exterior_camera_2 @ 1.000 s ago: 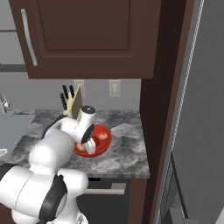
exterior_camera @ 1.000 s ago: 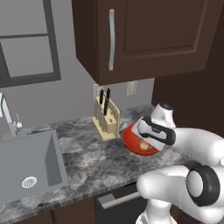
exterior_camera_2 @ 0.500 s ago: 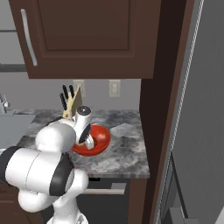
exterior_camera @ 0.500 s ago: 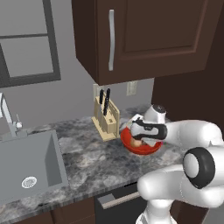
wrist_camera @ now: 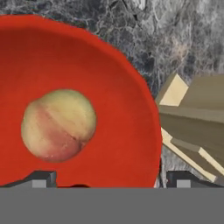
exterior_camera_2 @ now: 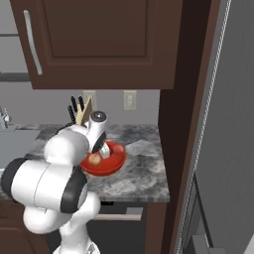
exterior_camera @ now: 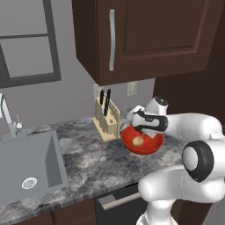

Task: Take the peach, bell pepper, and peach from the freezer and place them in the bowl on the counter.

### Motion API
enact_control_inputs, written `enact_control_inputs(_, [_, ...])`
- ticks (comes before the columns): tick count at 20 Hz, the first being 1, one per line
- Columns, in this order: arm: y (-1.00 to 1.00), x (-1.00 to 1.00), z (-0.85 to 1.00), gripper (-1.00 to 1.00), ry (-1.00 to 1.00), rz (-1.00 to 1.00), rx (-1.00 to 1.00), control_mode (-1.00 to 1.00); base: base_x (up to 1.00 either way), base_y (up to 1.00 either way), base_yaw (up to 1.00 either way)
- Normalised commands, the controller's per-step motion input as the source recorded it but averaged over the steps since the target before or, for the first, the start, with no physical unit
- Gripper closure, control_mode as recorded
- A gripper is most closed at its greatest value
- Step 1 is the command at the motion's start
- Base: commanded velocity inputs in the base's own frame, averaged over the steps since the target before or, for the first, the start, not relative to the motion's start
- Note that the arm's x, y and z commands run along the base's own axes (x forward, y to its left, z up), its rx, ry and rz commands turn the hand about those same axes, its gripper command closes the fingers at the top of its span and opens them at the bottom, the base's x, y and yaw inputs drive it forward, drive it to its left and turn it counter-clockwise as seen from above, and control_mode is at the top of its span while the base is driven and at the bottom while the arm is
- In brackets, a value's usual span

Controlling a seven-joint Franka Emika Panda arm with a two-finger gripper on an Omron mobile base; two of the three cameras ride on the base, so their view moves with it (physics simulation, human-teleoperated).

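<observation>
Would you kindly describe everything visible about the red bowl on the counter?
The bowl is wide, shallow, round, plain bright red and smooth-looking. It stands upright on the marbled grey counter, beside the wooden knife block; whether they touch is unclear. One peach, yellowish with a pink blush, lies inside on its floor. The open end effector hovers just above it, holding nothing.

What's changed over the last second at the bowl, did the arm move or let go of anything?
The arm has swung left over the bowl: the gripper now hangs open above its knife-block side, and the peach, partly hidden behind the hand before, lies in plain sight inside. No release shows in these frames; the jaws are wide apart and empty. Bowl, knife block, sink and counter stayed put.
</observation>
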Motion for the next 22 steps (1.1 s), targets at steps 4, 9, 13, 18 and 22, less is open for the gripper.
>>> enact_control_inputs(4, [0.00, -0.54, 0.19, -1.00, -0.20, 0.00, 0.00, -1.00, 0.00, 0.00, 0.00])
enact_control_inputs(9, [0.00, -0.51, 0.44, -1.00, -0.23, 0.00, 0.00, -1.00, 0.00, 0.00, 0.00])
enact_control_inputs(13, [0.00, -0.66, 0.71, -1.00, -0.22, 0.00, 0.00, -1.00, 0.00, 0.00, 0.00])
enact_control_inputs(18, [0.00, -0.77, 0.85, -1.00, -0.11, 0.00, -0.01, -1.00, 0.00, 0.00, 0.00])
enact_control_inputs(22, [0.00, -0.87, 0.91, -1.00, 0.00, 0.00, -0.05, -1.00, 0.00, 0.00, 0.00])
